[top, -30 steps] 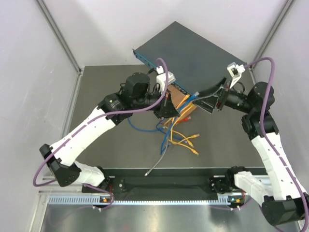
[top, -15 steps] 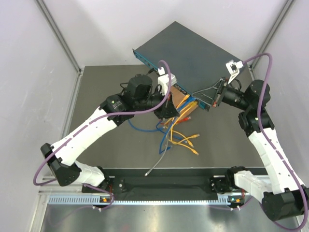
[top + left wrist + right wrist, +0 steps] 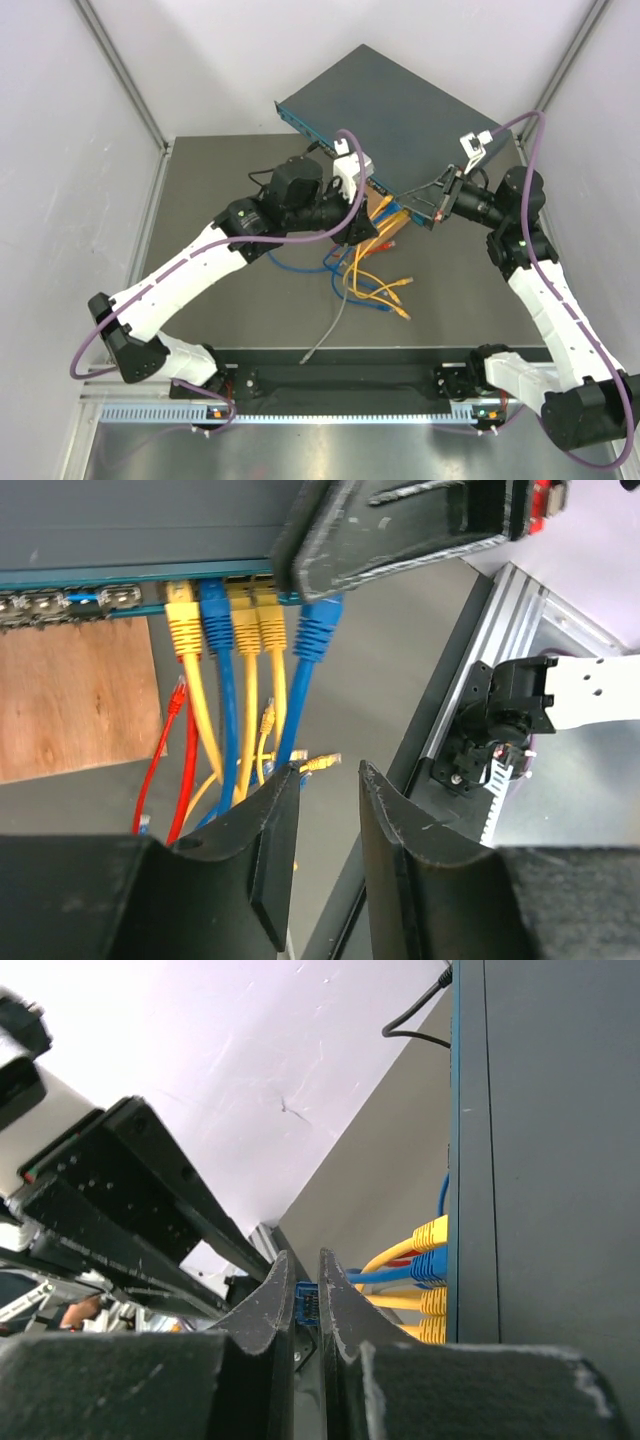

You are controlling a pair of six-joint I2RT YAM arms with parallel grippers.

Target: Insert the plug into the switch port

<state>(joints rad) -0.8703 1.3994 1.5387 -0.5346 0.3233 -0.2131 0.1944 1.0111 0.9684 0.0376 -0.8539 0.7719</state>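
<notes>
Setting: robotics lab test cell. Evidence: plain white walls [image 3: 50,200] on aluminium struts [image 3: 123,75]; dark table [image 3: 200,170]; left arm [image 3: 180,275] and right arm [image 3: 550,300] bolted to a rail [image 3: 350,382] at frame bottom; switch [image 3: 400,105] with patch cables [image 3: 372,285].

The switch [image 3: 400,105] is matt, painted teal-grey metal. The board [image 3: 70,695] shows bare, grained wood. The blue plug [image 3: 318,625] is smooth, ribbed plastic. The fingers [image 3: 272,855] are coarse, matt black plastic; the counter [image 3: 260,310] is dull grey.

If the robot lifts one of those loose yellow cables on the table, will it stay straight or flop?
Probably flop: the yellow cables already lie in bendy loops. They are likely light too, being so thin. The little plug end might dangle and swing.
</notes>
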